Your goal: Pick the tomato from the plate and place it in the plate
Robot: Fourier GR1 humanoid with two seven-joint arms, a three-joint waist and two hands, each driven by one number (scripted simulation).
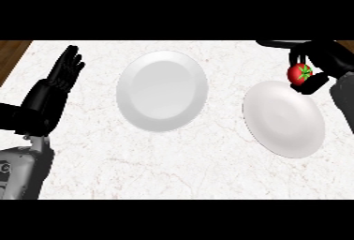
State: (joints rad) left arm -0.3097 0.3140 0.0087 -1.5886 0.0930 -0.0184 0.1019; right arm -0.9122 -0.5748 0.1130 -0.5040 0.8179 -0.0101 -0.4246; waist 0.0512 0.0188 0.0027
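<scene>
Tomato [300, 73] sits pinched in my right hand [325, 58], fingers curled around it, held above the far edge of the right plate [284, 124]. Left plate [162, 91] lies apart on the surface [173, 168]. My left hand [63, 70] rests open, fingers straight.

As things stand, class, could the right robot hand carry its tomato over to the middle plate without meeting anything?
Probably yes. The right robot hand is curled round the tomato above the right plate's far edge. Only bare marble counter separates it from the middle plate, and the left robot hand rests open at the far left.
</scene>
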